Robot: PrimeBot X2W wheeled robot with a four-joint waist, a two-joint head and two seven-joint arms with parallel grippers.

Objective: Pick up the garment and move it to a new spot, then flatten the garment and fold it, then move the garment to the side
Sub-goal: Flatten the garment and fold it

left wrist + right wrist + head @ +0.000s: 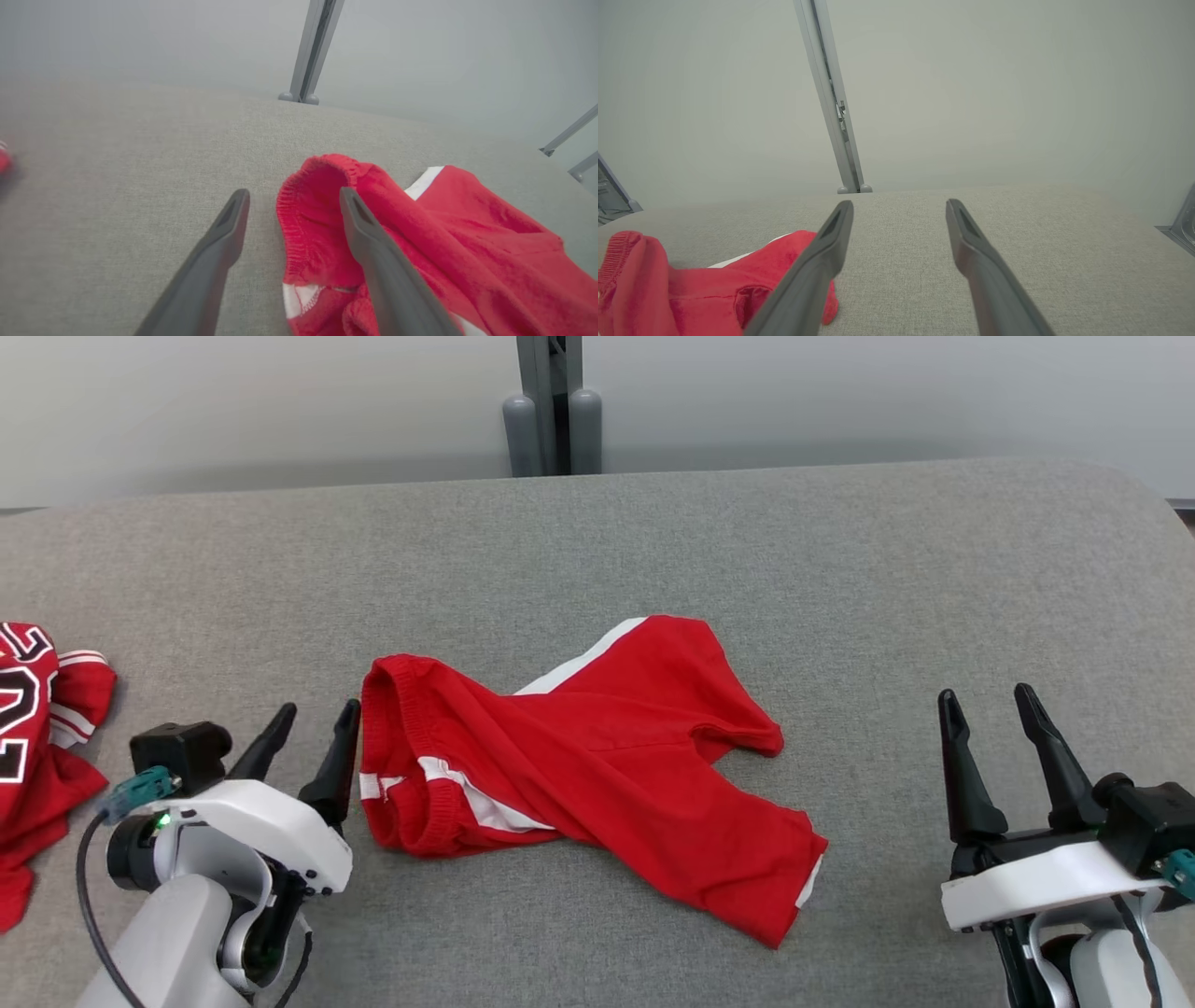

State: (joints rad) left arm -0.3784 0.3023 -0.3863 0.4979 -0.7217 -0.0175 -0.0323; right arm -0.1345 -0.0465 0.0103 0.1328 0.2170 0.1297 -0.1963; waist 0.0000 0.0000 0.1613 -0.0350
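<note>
Garment [597, 756] just right of spread left hand [319, 707], on grey surface [840, 569]

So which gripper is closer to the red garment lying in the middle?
Left. The left gripper sits open at the waistband end of the red garment, one finger at its edge. The right gripper stands well off the other end, gray surface between.

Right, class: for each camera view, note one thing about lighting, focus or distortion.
Head view: soft, even light, the red garment sharp, only faint shadow under it. Left wrist view: the grey surface curves from wide-angle distortion; the wall hazy. Right wrist view: wall milky too, the right hand out of focus.
</note>
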